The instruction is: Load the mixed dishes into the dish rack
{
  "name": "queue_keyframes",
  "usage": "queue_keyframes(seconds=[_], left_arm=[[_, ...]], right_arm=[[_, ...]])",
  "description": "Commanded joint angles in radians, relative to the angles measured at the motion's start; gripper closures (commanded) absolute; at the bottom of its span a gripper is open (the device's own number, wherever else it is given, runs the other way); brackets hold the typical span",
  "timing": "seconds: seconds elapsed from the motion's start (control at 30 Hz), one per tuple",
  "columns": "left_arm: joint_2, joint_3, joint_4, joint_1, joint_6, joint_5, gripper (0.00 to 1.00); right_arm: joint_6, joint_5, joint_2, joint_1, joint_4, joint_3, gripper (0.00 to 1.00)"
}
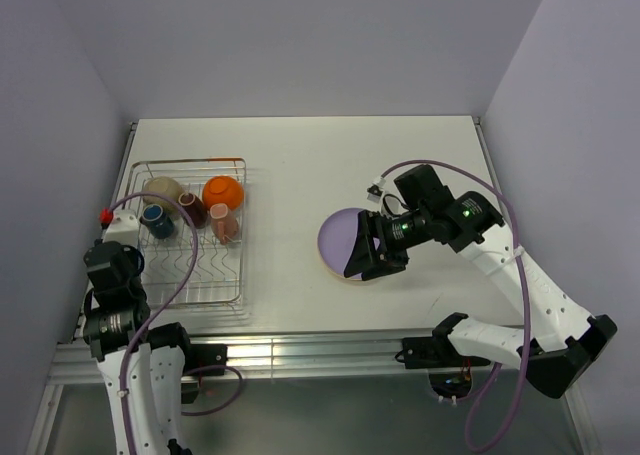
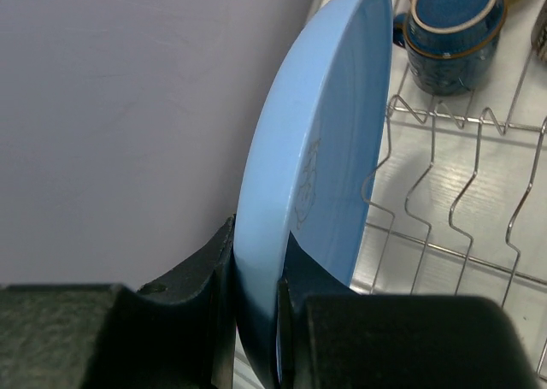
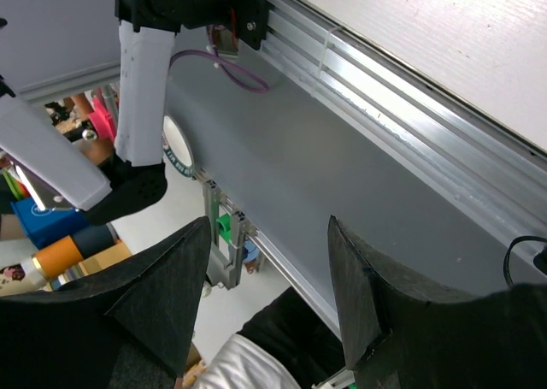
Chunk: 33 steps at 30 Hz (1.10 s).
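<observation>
- Left end effector (image 2: pixel 255 274) is clamped on the rim of the round light-blue plate (image 2: pixel 329 141). The plate stands on edge, long axis pointing away from the wrist.
- Most of the silver wire dish rack (image 1: pixel 200 270) lies just to the plate's right in the wrist view, with the dark blue mug (image 2: pixel 453 30) ahead. Likely next move: open and let go of the plate in the rack's left side.
- Right end effector (image 3: pixel 268 222) is open and empty by the round lilac plate (image 1: pixel 340 237), well apart from the rack. The left arm is nearer.

Rack (image 1: pixel 200 275) holds 2 bowls (image 1: pixel 222 189), 3 mugs (image 1: pixel 157 220); blue plate (image 2: pixel 325 175) on edge in its left side; lilac plate (image 1: pixel 338 233) lies well apart.
</observation>
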Motion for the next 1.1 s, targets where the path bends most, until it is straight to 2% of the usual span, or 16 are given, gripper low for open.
queue_keyframes(seconds=[0.0,0.23,0.7,0.77,0.93,1.07], left_arm=[[0.05,-0.005,0.08,-0.001,0.016,0.034,1.0],[0.164,-0.002,0.091,0.0,0.007,0.061,1.0],[0.267,-0.005,0.13,0.019,0.007,0.058,0.56],[0.283,0.004,0.137,0.023,-0.006,0.06,0.23],[0.305,0.072,0.124,0.023,-0.075,0.012,0.2],[0.304,0.187,0.093,0.023,-0.154,-0.092,0.19]], right_arm=[[-0.018,-0.015,-0.003,0.008,0.01,0.013,0.36],[-0.004,0.005,0.016,0.008,0.01,0.024,0.36],[0.027,0.126,0.074,-0.021,-0.047,0.082,0.35],[0.03,0.135,0.091,-0.024,-0.053,0.102,0.35],[0.031,0.169,0.117,-0.041,-0.071,0.156,0.35],[0.047,0.204,0.111,-0.086,-0.081,0.13,0.35]])
